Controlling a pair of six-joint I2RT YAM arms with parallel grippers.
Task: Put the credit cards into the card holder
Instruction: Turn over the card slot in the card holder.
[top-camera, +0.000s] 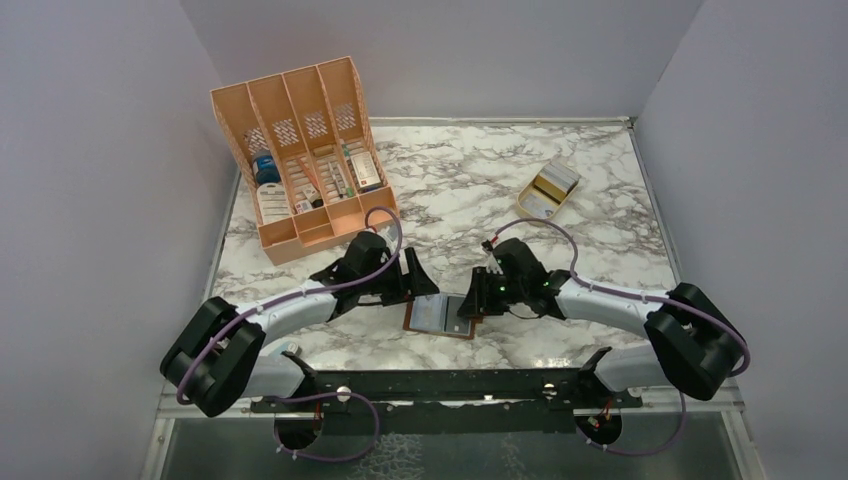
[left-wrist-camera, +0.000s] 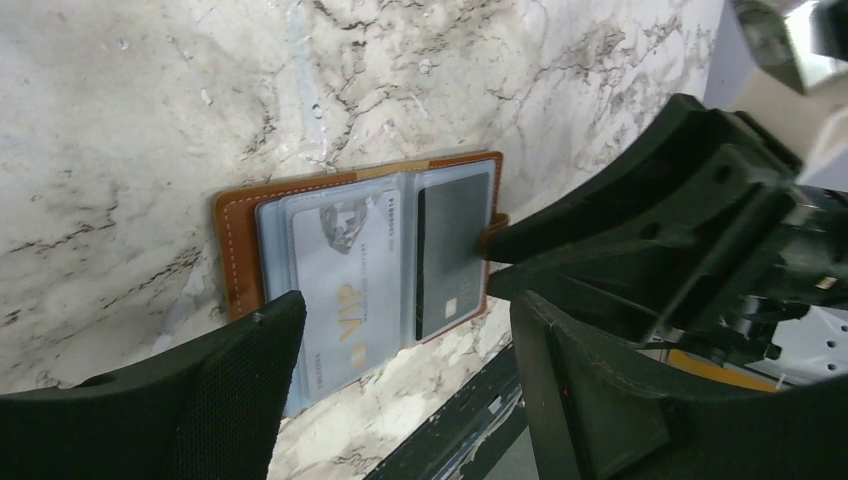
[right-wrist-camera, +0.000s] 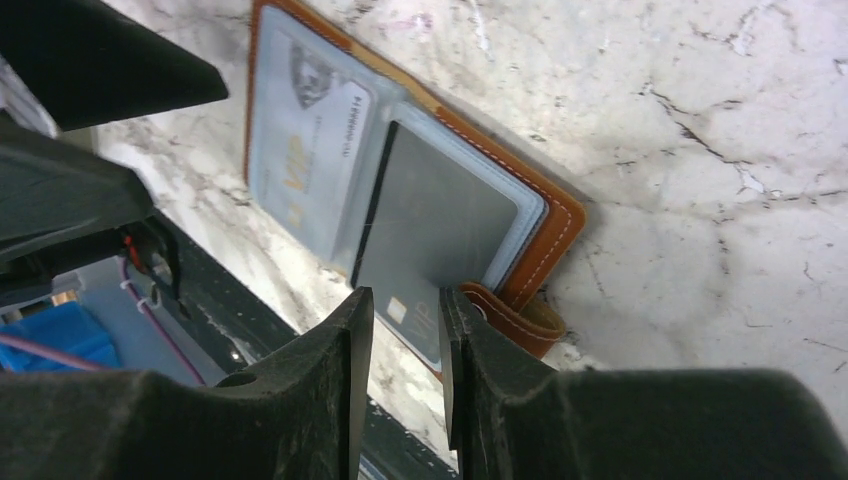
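The card holder (top-camera: 440, 318) lies open, with a pale credit card (left-wrist-camera: 345, 270) and a dark credit card (left-wrist-camera: 450, 250) in its sleeves. The left gripper (left-wrist-camera: 400, 305) gapes wide and empty at the holder's pale-card side. The right gripper (right-wrist-camera: 400, 305), fingers narrowly parted and clamping nothing, meets its snap-tab side.

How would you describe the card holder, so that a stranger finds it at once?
Start at the marble table and go to the middle of its near edge. There lies the card holder, open flat like a booklet. Unlike the orange organiser at the far left and the tan stand at the far right, it is brown leather with clear bluish sleeves.
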